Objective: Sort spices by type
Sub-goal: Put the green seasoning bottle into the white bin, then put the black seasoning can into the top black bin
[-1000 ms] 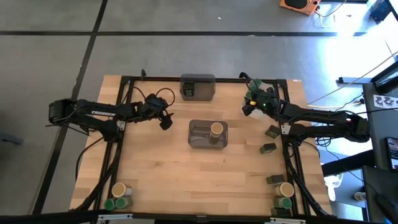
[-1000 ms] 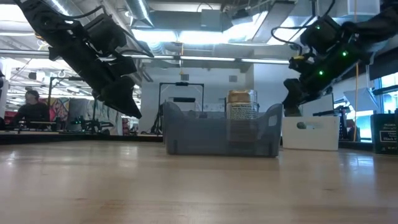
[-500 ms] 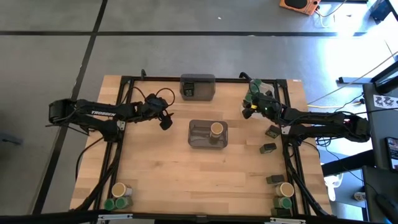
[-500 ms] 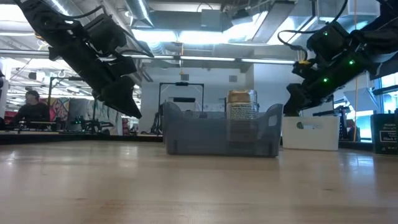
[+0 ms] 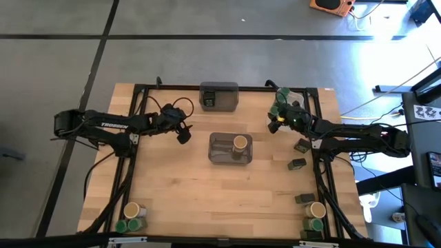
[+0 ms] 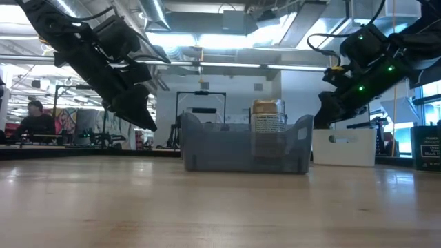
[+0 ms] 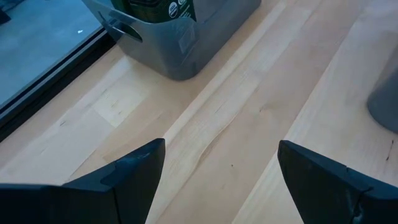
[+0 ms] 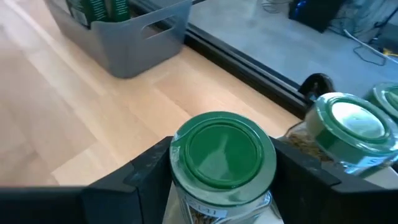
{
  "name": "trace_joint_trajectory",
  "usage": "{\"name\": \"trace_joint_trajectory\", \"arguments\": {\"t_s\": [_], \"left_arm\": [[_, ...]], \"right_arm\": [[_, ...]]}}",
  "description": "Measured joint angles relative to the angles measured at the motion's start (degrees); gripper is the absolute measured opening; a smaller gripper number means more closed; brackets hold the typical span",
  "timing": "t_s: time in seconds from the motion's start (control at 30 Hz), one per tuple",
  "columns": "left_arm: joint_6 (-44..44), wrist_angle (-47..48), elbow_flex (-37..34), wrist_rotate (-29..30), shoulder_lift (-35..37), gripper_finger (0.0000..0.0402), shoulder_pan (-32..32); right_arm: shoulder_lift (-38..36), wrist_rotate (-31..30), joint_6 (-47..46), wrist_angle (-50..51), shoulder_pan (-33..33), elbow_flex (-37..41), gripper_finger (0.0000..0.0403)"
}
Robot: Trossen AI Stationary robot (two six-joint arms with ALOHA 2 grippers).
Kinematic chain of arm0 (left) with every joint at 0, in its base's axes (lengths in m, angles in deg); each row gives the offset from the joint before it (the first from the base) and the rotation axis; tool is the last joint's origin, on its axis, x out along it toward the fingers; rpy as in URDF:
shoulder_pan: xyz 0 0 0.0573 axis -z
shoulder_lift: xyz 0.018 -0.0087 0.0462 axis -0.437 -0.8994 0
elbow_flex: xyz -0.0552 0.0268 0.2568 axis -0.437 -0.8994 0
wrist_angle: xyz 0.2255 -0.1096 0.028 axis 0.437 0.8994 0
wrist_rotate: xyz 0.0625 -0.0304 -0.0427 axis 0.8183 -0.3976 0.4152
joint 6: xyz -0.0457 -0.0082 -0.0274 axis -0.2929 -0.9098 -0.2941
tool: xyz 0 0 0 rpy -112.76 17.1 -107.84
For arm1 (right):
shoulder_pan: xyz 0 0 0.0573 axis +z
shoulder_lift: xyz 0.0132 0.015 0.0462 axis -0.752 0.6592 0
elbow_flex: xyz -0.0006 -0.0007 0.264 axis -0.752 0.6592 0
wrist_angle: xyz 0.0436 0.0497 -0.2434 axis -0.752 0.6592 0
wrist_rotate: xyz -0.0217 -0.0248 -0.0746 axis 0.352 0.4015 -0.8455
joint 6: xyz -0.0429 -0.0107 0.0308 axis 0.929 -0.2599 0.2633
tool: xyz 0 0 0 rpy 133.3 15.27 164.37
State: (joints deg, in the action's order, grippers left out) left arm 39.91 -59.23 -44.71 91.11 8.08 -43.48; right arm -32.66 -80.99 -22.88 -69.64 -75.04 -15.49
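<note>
The right gripper [image 5: 276, 120] was positioned near the table's far right corner, and a green-lidded jar [image 8: 224, 158] was seen between its two dark fingers [image 8: 140, 180] in the right wrist view. The fingers were set just beside the jar on either side; whether they pressed on it could not be told. Just beside that jar a second green-lidded jar [image 8: 345, 134] was seen, standing by the table's far edge.

The left gripper [image 5: 183, 136] was held over the left half of the table, spread wide and holding nothing, with bare wood showing between its fingers [image 7: 134, 171].

A grey bin [image 5: 219, 105] was placed at the middle of the far edge, and a dark green-labelled container [image 7: 158, 7] was seen inside it. A second grey bin [image 6: 207, 155] was set at the table's centre, and one tan-lidded jar [image 5: 240, 143] was stood upright in its right part.

Two dark tins [image 5: 298, 164] were lying on the wood near the right arm. At the near right corner a tan-lidded jar, a green-lidded jar and dark tins were grouped [image 5: 313, 215]. At the near left corner a tan-lidded jar and green-lidded jars were clustered [image 5: 131, 217].
</note>
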Motion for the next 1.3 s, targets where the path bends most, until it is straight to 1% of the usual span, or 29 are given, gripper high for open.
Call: {"name": "trace_joint_trajectory", "arguments": {"t_s": [0.47,0.63,0.73,0.87,1.0,1.1,1.23,1.3], "left_arm": [[0.0,0.0,0.0,0.0,0.0,0.031,0.0],[0.0,0.0,0.0,0.0,0.0,0.031,0.0],[-0.09,0.02,0.0,-0.02,0.0,0.031,0.0],[-0.09,0.02,0.0,-0.02,0.0,0.031,0.0],[0.15,0.02,0.0,-0.02,0.0,0.031,0.02],[0.17,0.08,0.0,-0.02,0.0,0.031,0.01],[-0.35,0.28,0.0,-0.02,0.0,0.031,0.0],[-0.46,0.27,0.0,-0.02,0.0,0.031,0.01]], "right_arm": [[0.02,0.08,1.12,0.12,0.0,0.0,0.0234],[0.08,-2.0,-1.11,1.76,0.0,-0.67,0.0238],[0.08,-2.9,-1.27,1.89,0.0,-1.15,0.0264],[0.08,-6.06,-3.33,3.02,-0.02,-2.25,0.0319],[0.08,-5.61,-0.63,5.25,-0.01,-3.72,0.0362],[0.06,-5.42,0.63,8.06,0.0,-6.79,0.0378],[0.06,-5.27,1.78,17.33,0.02,-13.06,0.0382],[0.06,-2.91,1.83,20.74,0.02,-15.74,0.0381]]}}
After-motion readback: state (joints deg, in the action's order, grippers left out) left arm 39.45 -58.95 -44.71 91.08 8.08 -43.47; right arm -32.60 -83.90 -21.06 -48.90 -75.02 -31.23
